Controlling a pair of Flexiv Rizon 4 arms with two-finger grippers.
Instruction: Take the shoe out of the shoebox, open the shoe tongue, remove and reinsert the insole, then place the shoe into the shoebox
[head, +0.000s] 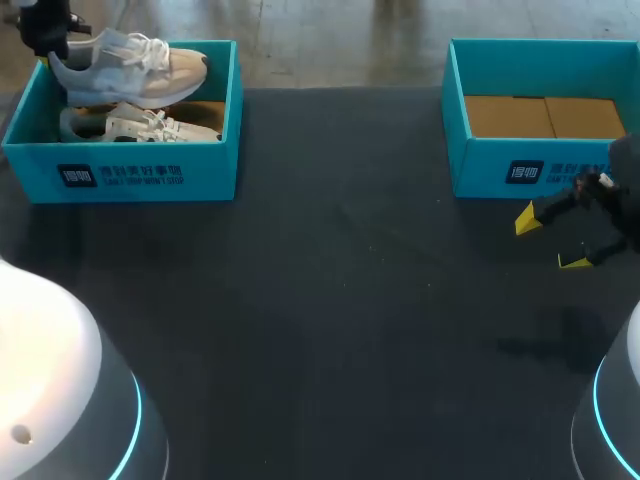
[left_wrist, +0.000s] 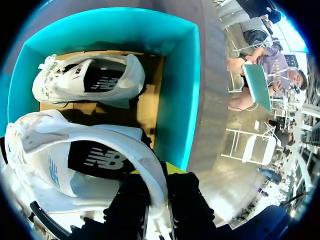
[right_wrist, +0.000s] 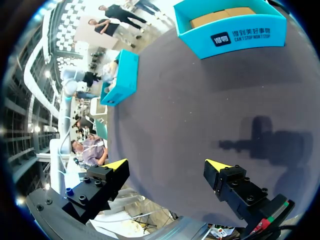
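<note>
A white sneaker (head: 130, 62) hangs tilted above the left teal shoebox (head: 120, 172), held at its heel. My left gripper (head: 55, 40) is shut on that heel collar; in the left wrist view the gripper (left_wrist: 157, 186) pinches the rim of the held sneaker (left_wrist: 75, 160) between its black fingers (left_wrist: 131, 207). A second white sneaker (head: 140, 126) lies on the cardboard floor of the box, also seen below the held one as the other sneaker (left_wrist: 90, 80). My right gripper (head: 552, 240) stands open over the table near the right box, nothing between its tips (right_wrist: 166, 167).
A second teal shoebox (head: 540, 165), with only a cardboard floor inside, stands at the back right, just behind my right gripper. Dark tabletop (head: 340, 300) spreads between the two boxes. The left box's far wall (left_wrist: 182, 85) rises close beside the held shoe.
</note>
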